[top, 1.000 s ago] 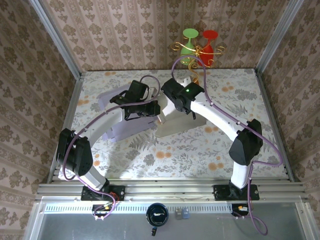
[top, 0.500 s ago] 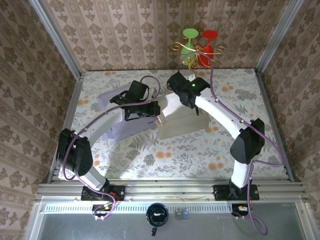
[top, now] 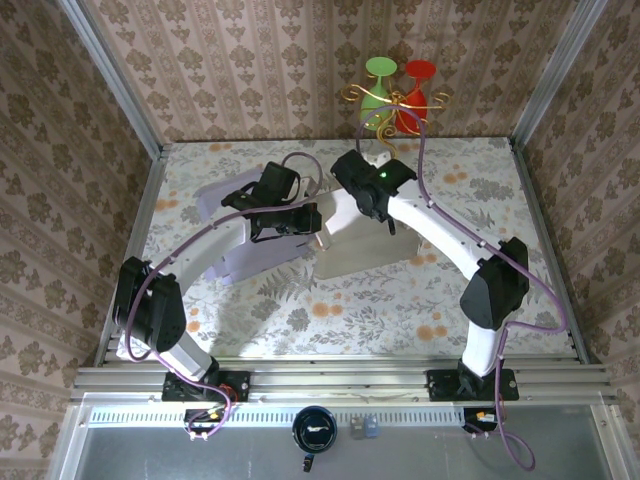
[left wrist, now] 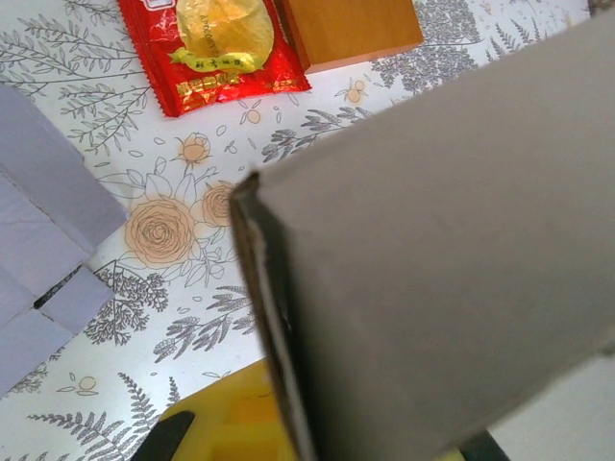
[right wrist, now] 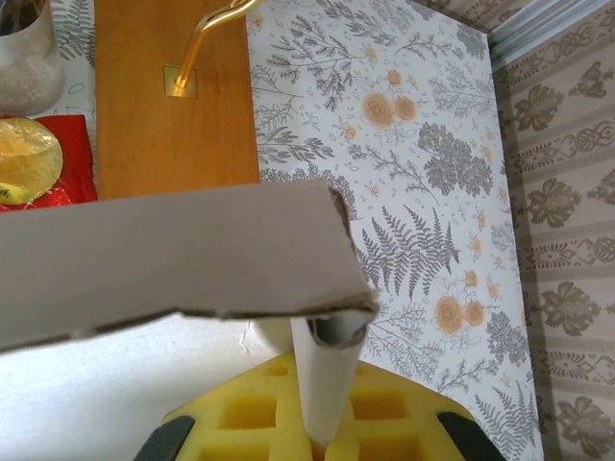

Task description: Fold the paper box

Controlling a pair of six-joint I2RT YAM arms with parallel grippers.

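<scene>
Gripping the paper box [top: 365,255] at mid-table, left gripper [left wrist: 322,444] is clamped on a side panel, apparently to steady it; right gripper [right wrist: 322,442] pinches a flap edge, likely for creasing. Beyond lie a red snack packet [left wrist: 216,43] and a wooden stand [right wrist: 173,96]

Tan paper box [top: 355,256], floral table [top: 330,310], red packet [left wrist: 216,48].

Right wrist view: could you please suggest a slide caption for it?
Right gripper pinching a paper box flap above the floral table.
</scene>
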